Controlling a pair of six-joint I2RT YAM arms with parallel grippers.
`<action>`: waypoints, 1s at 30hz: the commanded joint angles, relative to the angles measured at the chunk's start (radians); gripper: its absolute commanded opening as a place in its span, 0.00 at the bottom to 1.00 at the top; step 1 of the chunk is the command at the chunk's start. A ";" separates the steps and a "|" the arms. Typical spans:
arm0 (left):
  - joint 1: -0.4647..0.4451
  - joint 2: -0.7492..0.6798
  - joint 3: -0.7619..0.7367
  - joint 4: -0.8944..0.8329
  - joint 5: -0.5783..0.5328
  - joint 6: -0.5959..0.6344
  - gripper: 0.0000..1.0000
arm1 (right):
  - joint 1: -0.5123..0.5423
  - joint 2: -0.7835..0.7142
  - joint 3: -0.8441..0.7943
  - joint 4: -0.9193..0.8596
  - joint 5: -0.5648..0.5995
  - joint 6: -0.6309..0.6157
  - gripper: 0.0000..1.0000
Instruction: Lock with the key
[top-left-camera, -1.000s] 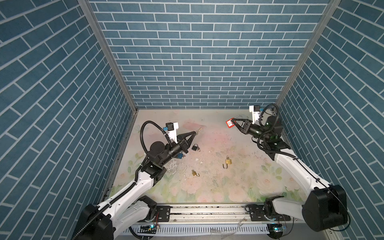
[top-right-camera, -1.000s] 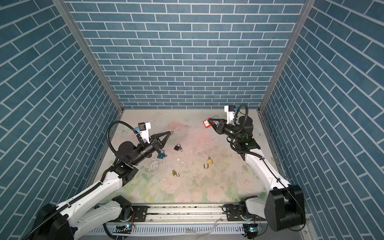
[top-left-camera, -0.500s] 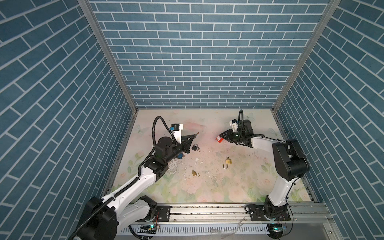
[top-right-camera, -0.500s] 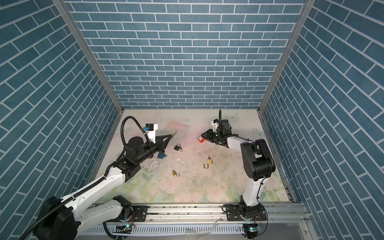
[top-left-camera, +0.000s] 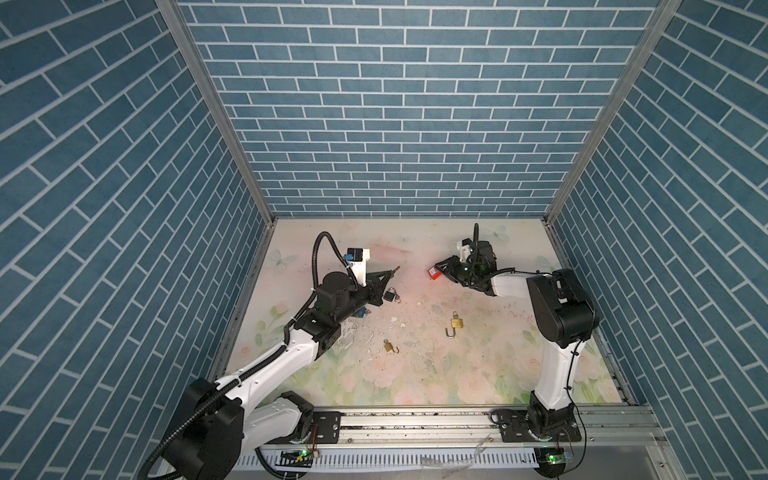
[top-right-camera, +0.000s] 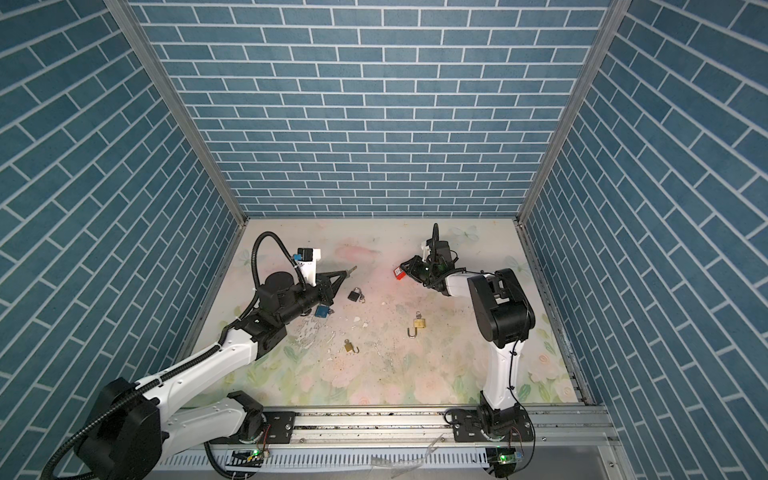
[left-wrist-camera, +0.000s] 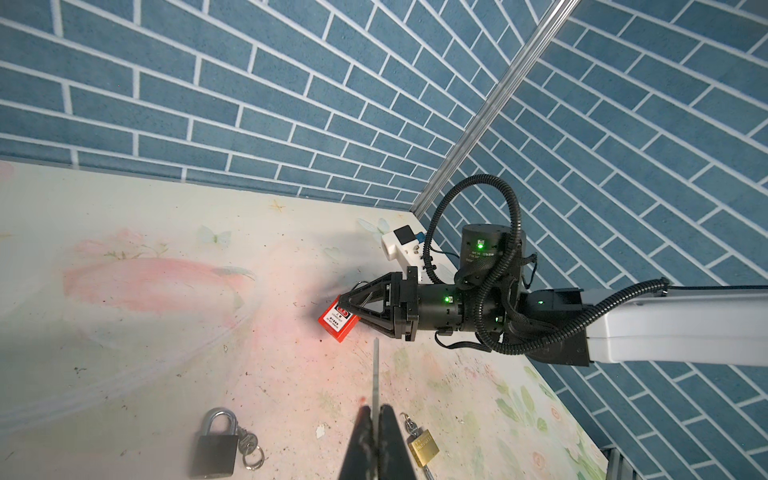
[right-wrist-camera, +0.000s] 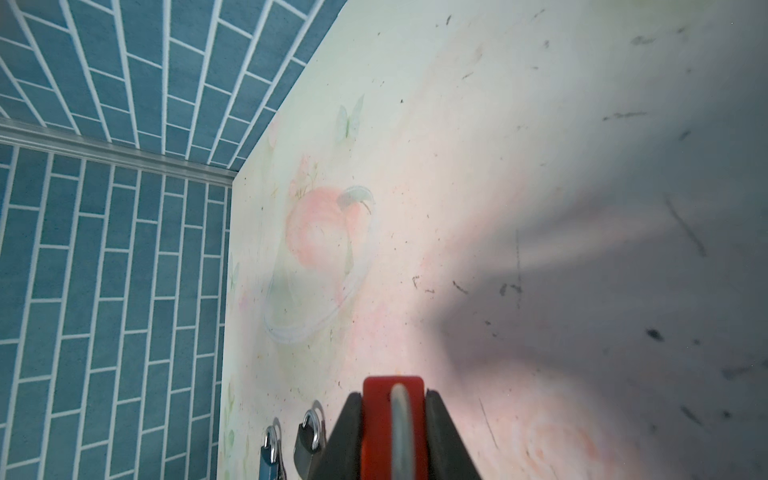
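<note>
My left gripper (left-wrist-camera: 376, 409) is shut on a silver key (left-wrist-camera: 375, 374) whose blade sticks out past the fingertips. In both top views the key (top-left-camera: 397, 269) (top-right-camera: 352, 270) points right, towards the red padlock (top-left-camera: 434, 273) (top-right-camera: 400, 273). My right gripper (right-wrist-camera: 392, 395) is shut on that red padlock (right-wrist-camera: 376, 415), holding it just above the mat, and its grey shackle (right-wrist-camera: 399, 424) runs back between the jaws. In the left wrist view the red padlock (left-wrist-camera: 337, 322) hangs a short gap beyond the key tip. Its keyhole does not show.
On the floral mat (top-left-camera: 478, 374) lie a black padlock with keys (top-left-camera: 389, 296) (left-wrist-camera: 214, 446), a blue padlock (top-right-camera: 321, 311), a brass padlock with an open shackle (top-left-camera: 456, 323) (left-wrist-camera: 423, 446) and a smaller brass one (top-left-camera: 389, 347). Blue brick walls enclose three sides.
The right arm has folded and carried the red padlock left and lower, towards the middle of the mat. The left gripper with the key has barely shifted.
</note>
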 joint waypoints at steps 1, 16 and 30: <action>0.007 -0.004 0.016 0.040 0.000 -0.009 0.00 | 0.017 0.016 -0.024 0.088 0.067 0.074 0.00; 0.008 -0.070 -0.014 0.013 -0.067 -0.071 0.00 | 0.049 -0.009 -0.091 0.125 0.179 0.143 0.39; -0.033 -0.006 0.009 -0.026 -0.236 -0.199 0.00 | 0.043 -0.275 -0.172 -0.120 0.402 0.077 0.57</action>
